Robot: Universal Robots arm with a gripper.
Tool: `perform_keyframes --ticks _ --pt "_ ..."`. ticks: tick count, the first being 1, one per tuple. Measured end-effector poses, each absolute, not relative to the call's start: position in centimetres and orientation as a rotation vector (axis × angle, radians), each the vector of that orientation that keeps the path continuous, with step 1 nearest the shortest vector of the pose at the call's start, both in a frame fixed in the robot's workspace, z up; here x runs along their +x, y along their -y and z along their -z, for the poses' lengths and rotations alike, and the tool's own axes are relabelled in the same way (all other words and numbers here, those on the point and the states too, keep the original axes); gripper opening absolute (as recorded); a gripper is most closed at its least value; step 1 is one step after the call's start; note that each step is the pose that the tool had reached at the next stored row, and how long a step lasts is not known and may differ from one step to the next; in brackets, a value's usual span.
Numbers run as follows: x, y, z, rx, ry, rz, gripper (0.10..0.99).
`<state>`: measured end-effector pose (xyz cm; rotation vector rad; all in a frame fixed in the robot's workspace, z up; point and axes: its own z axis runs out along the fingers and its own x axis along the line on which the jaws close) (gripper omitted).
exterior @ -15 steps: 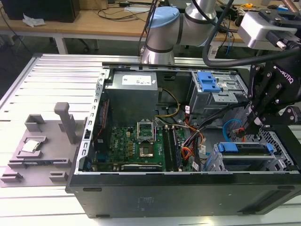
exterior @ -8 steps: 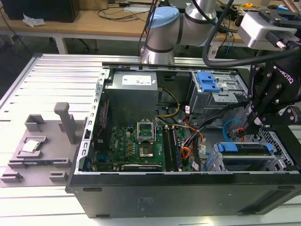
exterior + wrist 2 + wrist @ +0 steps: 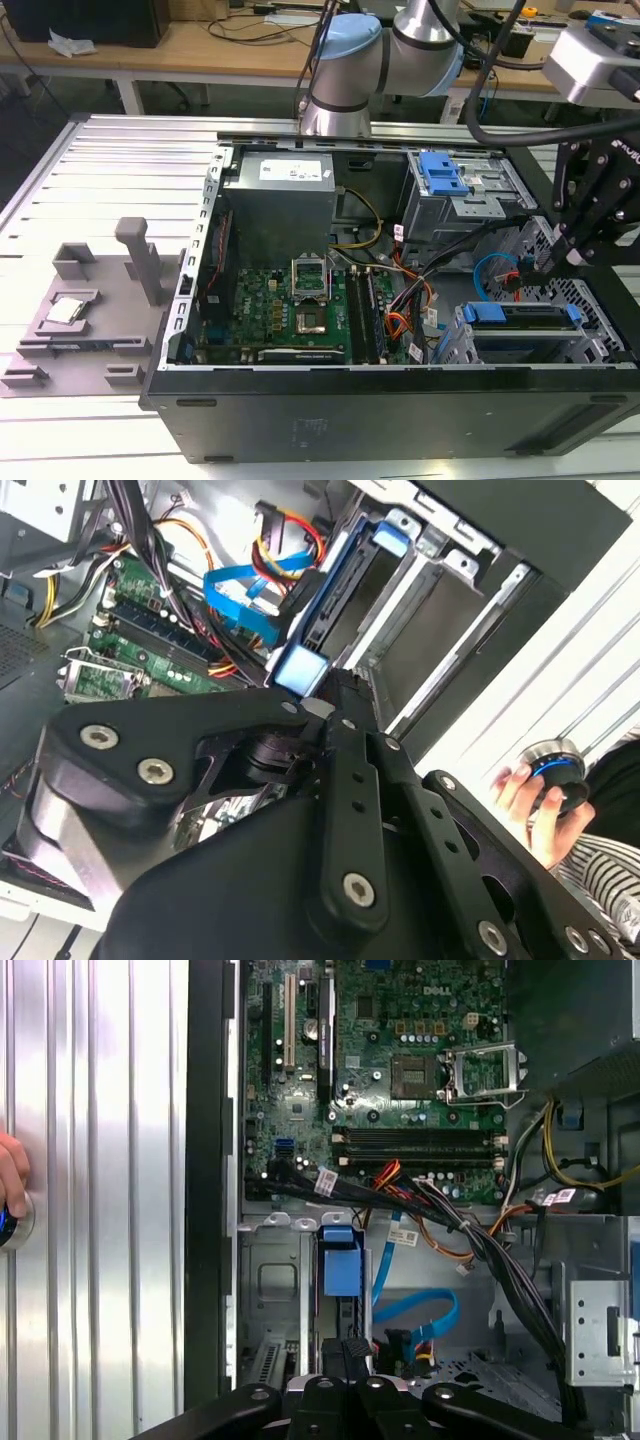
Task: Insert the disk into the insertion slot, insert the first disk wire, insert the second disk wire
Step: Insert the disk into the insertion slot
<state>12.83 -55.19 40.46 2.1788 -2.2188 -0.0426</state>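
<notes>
Black tool (image 3: pixel 343 1360) close above open computer case (image 3: pixel 400 420)
Blue-framed disk (image 3: pixel 338 1260) sits inside grey slot (image 3: pixel 268 1280); whether tool pinches anything, cannot tell

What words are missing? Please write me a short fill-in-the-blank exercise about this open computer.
1. The disk has a carrier of ___ plastic.
2. The disk sits in the insertion slot, on the exterior view's ___ side.
3. The motherboard is ___ in colour.
Missing words: blue; right; green.
</notes>
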Motion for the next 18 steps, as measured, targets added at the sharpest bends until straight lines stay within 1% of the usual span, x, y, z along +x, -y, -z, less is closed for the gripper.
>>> perform_keyframes --ticks 4,11,18 --pt "13.4 55.2 -40.3 2.178 2.218 0.044 0.106" --pt "14.1 55.2 -39.0 2.177 2.217 0.046 0.106" --pt "14.2 55.2 -38.8 2.177 2.217 0.046 0.106"
